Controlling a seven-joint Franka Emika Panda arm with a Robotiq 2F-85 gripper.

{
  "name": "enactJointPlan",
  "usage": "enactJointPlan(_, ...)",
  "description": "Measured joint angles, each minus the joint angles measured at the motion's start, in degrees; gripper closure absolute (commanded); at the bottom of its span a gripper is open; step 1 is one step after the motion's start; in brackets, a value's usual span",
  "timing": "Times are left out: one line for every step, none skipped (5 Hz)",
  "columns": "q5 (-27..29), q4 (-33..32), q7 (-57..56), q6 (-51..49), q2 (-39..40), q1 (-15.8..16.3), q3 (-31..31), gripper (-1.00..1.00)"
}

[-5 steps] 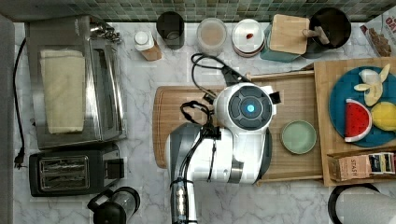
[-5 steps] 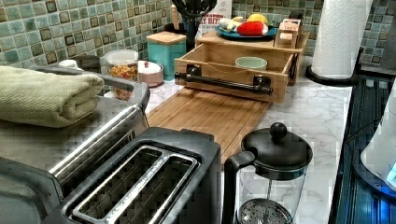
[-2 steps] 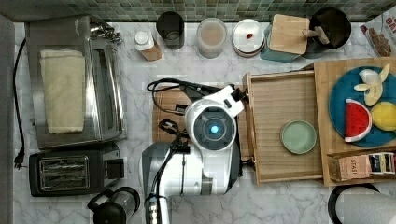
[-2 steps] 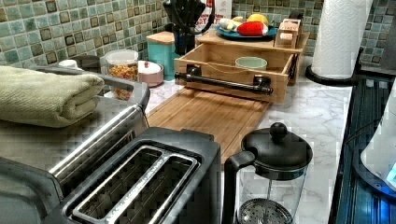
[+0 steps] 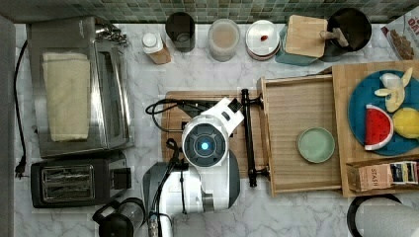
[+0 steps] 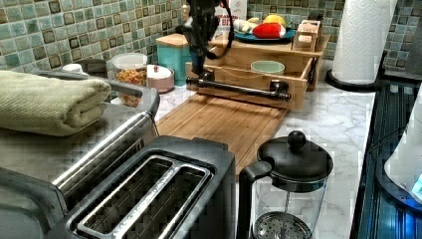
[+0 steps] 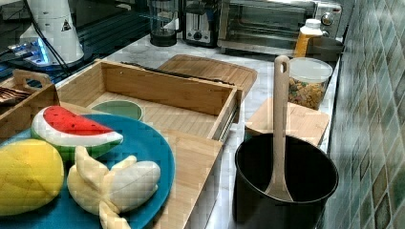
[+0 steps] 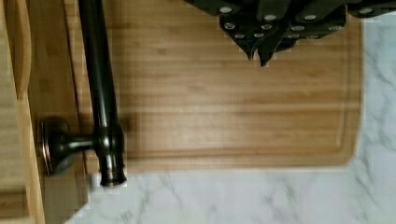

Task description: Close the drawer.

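Note:
The drawer (image 5: 291,106) stands pulled open from under the wooden top, with a green bowl (image 5: 316,144) on its floor. Its long black bar handle (image 5: 245,133) faces the cutting board (image 5: 173,106). My arm (image 5: 205,143) hangs over the board just beside the handle, on the top view's left of it. In the left view my gripper (image 6: 198,67) points down by the left view's left end of the handle (image 6: 239,88), not holding it. In the wrist view the fingertips (image 8: 252,52) are shut together over the board, apart from the handle (image 8: 100,93) and its bracket (image 8: 60,144).
A toaster oven (image 5: 79,84) and toaster (image 5: 74,182) stand at the top view's left, a French press (image 6: 288,184) near the front. Jars and a utensil pot (image 5: 348,27) line the back wall. A blue fruit plate (image 5: 380,111) sits on the wooden top; a paper towel roll (image 6: 361,40) stands beside it.
My arm has swung from over the drawer to the top view's left, past the handle, and come down over the cutting board. The drawer and bowl have not moved.

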Motion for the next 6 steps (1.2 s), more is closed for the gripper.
enactJointPlan(-5.4, -2.6, 0.0, 2.3, 0.8, 0.0, 0.0, 1.00)
enactJointPlan(-6.9, -5.9, 0.0, 10.0, 1.9, 0.0, 0.0, 1.00)
enactJointPlan(-9.6, -8.3, 0.2, 12.5, 3.7, 0.0, 0.0, 1.00)
enactJointPlan(-16.3, -8.6, 1.4, 13.5, 7.4, 0.1, 0.0, 1.00)
enactJointPlan(-18.8, -9.0, 1.7, 16.7, 11.9, 0.1, -0.4, 1.00)
enactJointPlan(-18.5, -9.2, 0.1, 17.6, 12.4, -0.2, -0.5, 1.00)
